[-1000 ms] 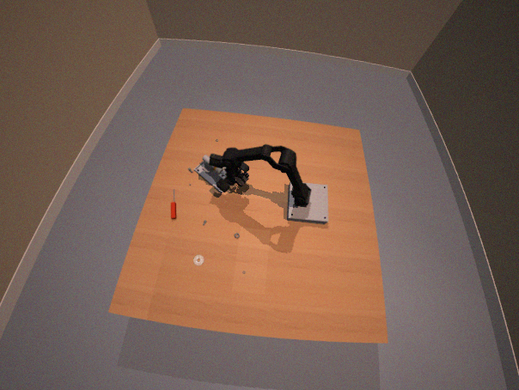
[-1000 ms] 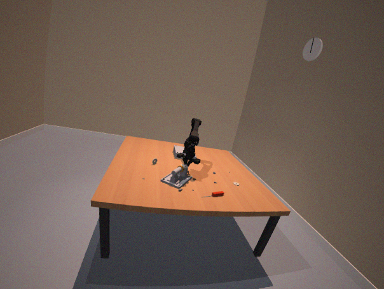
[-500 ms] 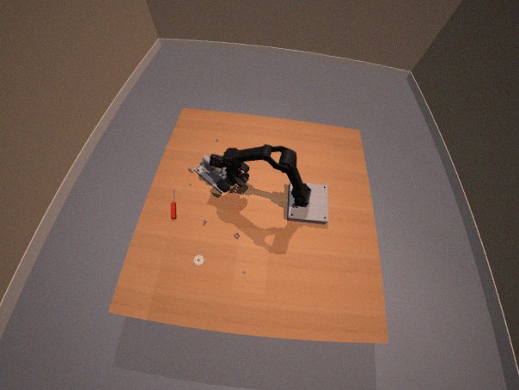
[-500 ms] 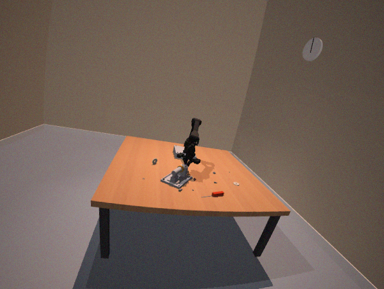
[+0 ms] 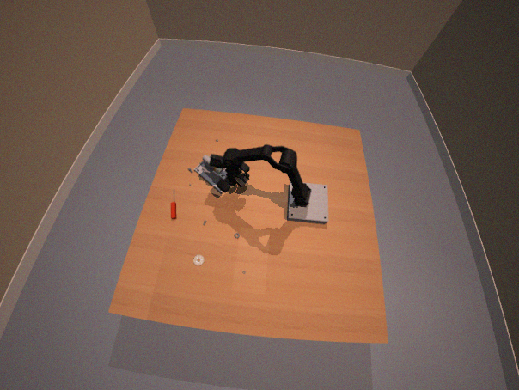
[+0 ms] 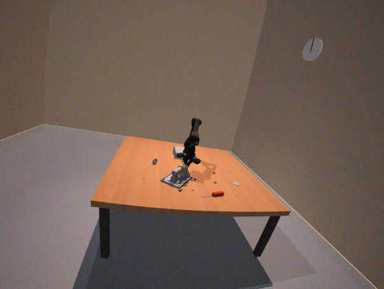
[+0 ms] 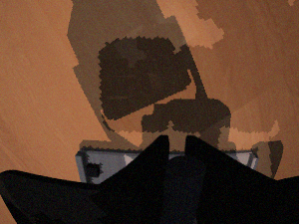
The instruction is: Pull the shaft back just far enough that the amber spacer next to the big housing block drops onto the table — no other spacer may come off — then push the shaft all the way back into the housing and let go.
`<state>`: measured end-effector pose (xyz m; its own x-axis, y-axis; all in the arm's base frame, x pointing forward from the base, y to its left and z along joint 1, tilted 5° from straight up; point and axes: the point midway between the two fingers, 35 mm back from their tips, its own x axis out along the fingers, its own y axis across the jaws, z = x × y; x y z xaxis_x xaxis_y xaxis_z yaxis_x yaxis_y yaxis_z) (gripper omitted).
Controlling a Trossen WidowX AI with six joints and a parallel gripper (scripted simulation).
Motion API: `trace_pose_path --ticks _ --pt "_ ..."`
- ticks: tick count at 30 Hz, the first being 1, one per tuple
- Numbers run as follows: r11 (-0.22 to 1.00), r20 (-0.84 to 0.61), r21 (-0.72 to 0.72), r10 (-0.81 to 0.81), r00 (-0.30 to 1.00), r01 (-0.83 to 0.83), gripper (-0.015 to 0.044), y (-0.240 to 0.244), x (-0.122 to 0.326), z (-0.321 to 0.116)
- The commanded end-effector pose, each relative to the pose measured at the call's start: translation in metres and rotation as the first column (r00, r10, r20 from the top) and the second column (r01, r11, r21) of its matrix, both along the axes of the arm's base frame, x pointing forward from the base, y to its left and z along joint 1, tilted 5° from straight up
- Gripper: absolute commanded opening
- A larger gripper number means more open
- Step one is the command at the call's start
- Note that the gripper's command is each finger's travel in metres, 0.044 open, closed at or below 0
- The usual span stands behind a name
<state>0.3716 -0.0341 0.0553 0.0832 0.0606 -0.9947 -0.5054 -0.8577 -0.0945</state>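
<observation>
A light grey fixture with a base plate [image 5: 209,177] [image 6: 167,181] [image 7: 107,162] stands on the table. In the exterior view a light cylindrical part [image 6: 177,170] of the housing assembly sits above the plate. A small amber spacer [image 6: 181,167] shows at the upper right of that part, above the plate. My gripper [image 7: 176,143] [image 6: 187,164] is at the fixture's arm-side end, shut on the shaft, a dark round piece [image 7: 184,167] low between the fingers in the wrist view. The arm and fingers hide most of the shaft. Other spacers and the shaft's exact depth cannot be made out.
A red screwdriver [image 5: 174,210] [image 6: 218,193], a white ring [image 5: 200,262] [image 6: 236,183], a small grey nut [image 5: 236,235] [image 6: 214,172] and a small screw [image 5: 204,222] [image 6: 215,183] lie on the table. A dark ring [image 6: 154,161] is left of the arm in the exterior view.
</observation>
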Motion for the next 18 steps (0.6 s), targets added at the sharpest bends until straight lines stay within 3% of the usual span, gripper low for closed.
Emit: trace_pose_path --ticks 1,18 --pt "1.000 -0.004 0.005 0.002 1.000 -0.002 0.0000 0.0013 -0.0017 -0.0009" --pt "1.000 -0.004 0.005 0.002 1.000 -0.002 0.0000 0.0023 -0.0033 -0.0010"
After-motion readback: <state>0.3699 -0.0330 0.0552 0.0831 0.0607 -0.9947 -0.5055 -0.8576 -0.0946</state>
